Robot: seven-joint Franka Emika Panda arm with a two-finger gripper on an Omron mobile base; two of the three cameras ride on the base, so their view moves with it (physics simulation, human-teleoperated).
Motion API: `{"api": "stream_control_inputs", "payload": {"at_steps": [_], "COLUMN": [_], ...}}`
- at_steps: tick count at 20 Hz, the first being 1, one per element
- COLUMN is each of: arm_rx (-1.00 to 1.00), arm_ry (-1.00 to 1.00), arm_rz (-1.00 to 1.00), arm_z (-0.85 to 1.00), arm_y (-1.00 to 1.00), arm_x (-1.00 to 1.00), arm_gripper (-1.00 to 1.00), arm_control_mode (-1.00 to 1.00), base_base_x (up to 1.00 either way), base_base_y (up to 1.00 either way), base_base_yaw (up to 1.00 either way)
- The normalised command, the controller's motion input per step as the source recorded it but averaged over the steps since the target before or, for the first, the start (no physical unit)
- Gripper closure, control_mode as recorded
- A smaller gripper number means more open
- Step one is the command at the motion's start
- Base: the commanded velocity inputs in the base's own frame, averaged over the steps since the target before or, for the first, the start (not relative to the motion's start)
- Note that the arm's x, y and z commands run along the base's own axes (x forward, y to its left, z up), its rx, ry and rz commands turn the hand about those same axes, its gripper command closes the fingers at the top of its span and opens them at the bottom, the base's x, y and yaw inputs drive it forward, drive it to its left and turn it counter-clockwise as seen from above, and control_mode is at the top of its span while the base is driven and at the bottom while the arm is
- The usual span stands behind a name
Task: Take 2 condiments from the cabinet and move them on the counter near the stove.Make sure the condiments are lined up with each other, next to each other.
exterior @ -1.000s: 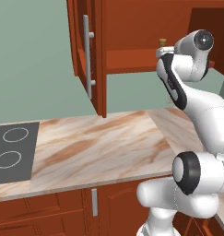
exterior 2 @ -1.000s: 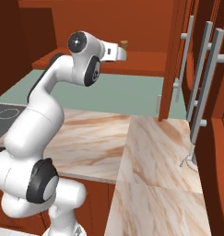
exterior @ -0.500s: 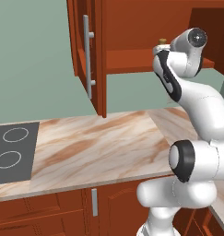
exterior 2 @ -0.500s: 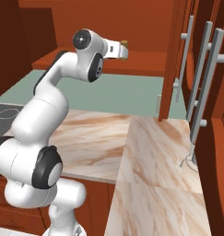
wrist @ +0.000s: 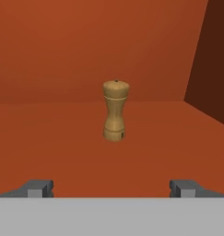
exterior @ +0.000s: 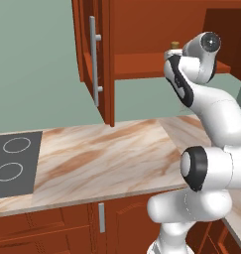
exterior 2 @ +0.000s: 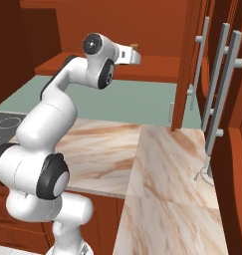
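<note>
Approach stage only; neither condiment on the counter (exterior: 107, 158) yet. Wooden pepper-mill shaker (wrist: 115, 110) upright on the cabinet shelf (wrist: 62, 152), well back toward the rear wall, clear of the front edge and of the side wall at the right of the hand view. Gripper (wrist: 112, 188) level with the shelf, aimed straight at the shaker, jaws spread wide with nothing between them, not in contact. Shaker top also just visible past the wrist in the left base view (exterior: 175, 45). Yellow squeeze bottle not identifiable here (location cannot be told).

Remaining, by judgement: advance, pinch the shaker waist, carry to the counter edge beside the stove (exterior: 13, 163), then fetch the second condiment and set it alongside, in line.

Surroundings: open cabinet door (exterior: 92, 54) with silver bar handle (exterior: 94, 59) hanging over the counter between shelf and stove; likely obstruction on the transfer path. Shelf surface around the shaker unobstructed.
</note>
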Motion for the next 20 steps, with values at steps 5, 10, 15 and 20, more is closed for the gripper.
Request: {"api": "stream_control_inputs", "payload": {"at_steps": [5, 10, 15, 20], "arm_rx": [0.00, 0.00, 0.00, 0.00], "arm_ry": [0.00, 0.02, 0.01, 0.00], "arm_rz": [0.00, 0.00, 0.00, 0.00], "arm_z": [-0.01, 0.00, 0.00, 0.00], "arm_y": [-0.10, -0.02, 0.00, -0.05], "arm_x": [0.19, 0.25, 0.21, 0.15], "arm_gripper": [-1.00, -1.00, -1.00, -1.00], "arm_control_mode": [-1.00, -1.00, -1.00, -1.00], "base_base_x": [0.00, 0.00, 0.00, 0.00], "base_base_y": [0.00, 0.00, 0.00, 0.00], "base_base_yaw": [0.00, 0.00, 0.00, 0.00]}}
